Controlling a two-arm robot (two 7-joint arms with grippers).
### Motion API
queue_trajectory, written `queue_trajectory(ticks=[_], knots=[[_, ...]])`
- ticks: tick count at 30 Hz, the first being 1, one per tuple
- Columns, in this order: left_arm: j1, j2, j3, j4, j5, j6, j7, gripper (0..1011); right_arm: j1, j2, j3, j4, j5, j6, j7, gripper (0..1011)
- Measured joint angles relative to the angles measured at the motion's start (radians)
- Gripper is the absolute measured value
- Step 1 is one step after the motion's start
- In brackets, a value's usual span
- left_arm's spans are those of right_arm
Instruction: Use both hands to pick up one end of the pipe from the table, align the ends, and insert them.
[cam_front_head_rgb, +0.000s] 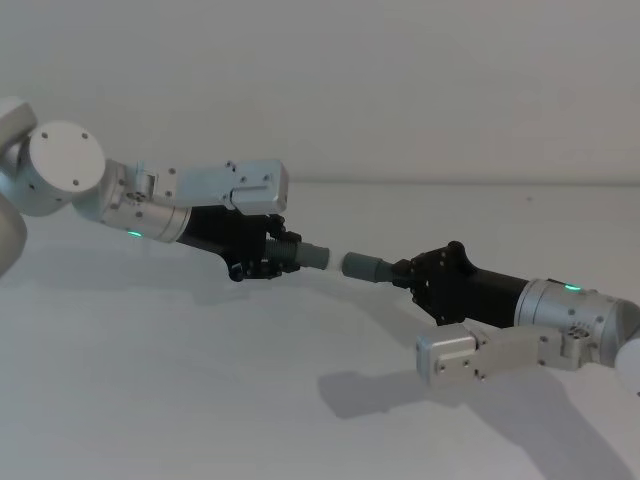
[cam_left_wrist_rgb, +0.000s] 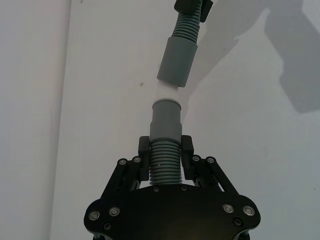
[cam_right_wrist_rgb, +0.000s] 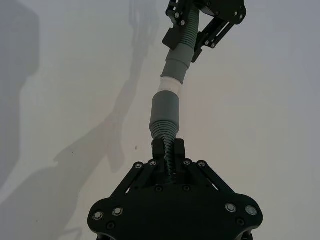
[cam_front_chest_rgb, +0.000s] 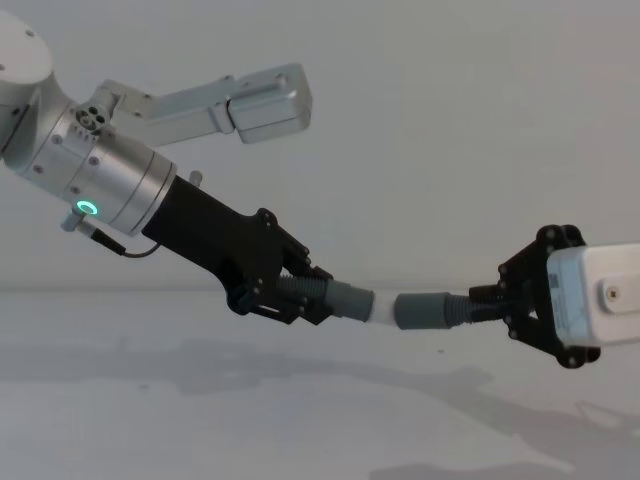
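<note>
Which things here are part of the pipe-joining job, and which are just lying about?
In the job:
- left claw, shut on left hose piece
- right claw, shut on right hose piece
- white tip between the grey cuffs

Lying about:
- nothing besides the bare table

Right gripper (cam_front_chest_rgb: 478, 300) body cut by right edge; white tip (cam_front_chest_rgb: 385, 309) possibly partly seated in grey cuff (cam_front_chest_rgb: 425, 311), unclear.
</note>
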Motion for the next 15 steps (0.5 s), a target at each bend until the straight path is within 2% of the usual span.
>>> queue_trajectory(ticks=[15], knots=[[0.0, 0.0, 0.0, 0.0, 0.0, 0.0, 0.0, 347, 0.001, 0.0, -0.001, 0.0, 0.002, 0.002, -0.001, 94]])
